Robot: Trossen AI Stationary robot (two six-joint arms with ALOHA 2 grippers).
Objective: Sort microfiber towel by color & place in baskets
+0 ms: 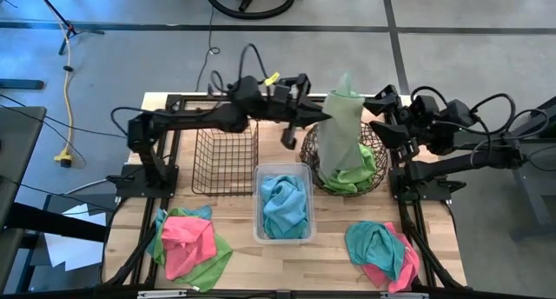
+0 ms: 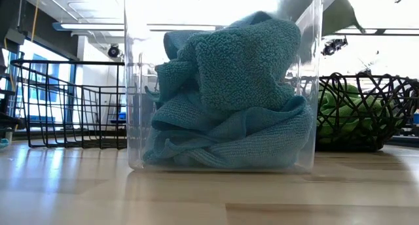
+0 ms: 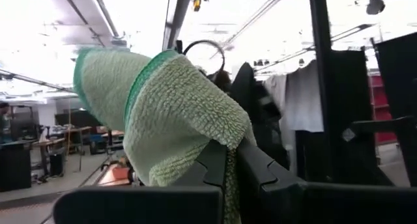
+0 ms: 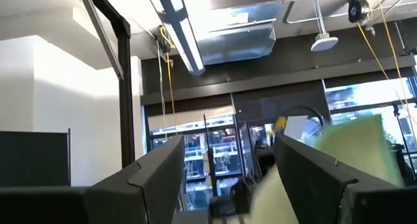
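The left gripper has its fingers clenched on a green towel, which hangs lengthwise, top edge up, over the round woven basket at the bench's back, just right of centre. The right gripper waits just right of it, fingers spread and empty.

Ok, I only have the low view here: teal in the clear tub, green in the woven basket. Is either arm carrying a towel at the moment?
Observer: Yes. The left tool is shut on a lime green towel that hangs over the woven basket.
Operator: And the right arm?
Observer: The right tool is open and holds nothing, beside that basket.
Operator: Anything left to sort?
Observer: Two mixed piles at the table's front: pink on green at front left, teal on pink at front right.
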